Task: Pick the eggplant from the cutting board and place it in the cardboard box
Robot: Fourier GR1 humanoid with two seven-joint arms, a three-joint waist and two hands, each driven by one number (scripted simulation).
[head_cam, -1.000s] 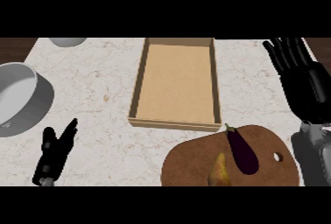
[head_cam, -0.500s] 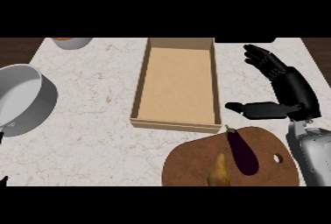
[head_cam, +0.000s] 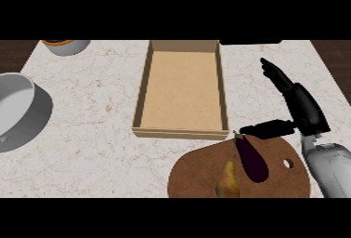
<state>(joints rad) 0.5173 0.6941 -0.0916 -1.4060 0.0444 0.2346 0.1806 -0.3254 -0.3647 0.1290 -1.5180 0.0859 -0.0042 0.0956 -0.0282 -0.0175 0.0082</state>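
A dark purple eggplant [head_cam: 250,157] lies lengthwise on the round brown cutting board [head_cam: 198,174] at the lower right, its stem end toward the box. The open cardboard box [head_cam: 181,90] stands just beyond the board, with nothing inside. My right hand [head_cam: 306,112] hovers to the right of the eggplant's stem end, open, fingers stretched away up the counter and thumb [head_cam: 267,128] pointing left toward the eggplant's stem without touching it. My left hand is out of the view.
A yellowish piece of produce [head_cam: 227,180] lies on the board to the left of the eggplant. A grey pot [head_cam: 21,109] sits at the left edge. A small bowl [head_cam: 66,45] stands at the far left corner.
My right hand has turned edge-on and come down closer to the eggplant's stem end. The left hand has left the view. The view itself has shifted slightly.
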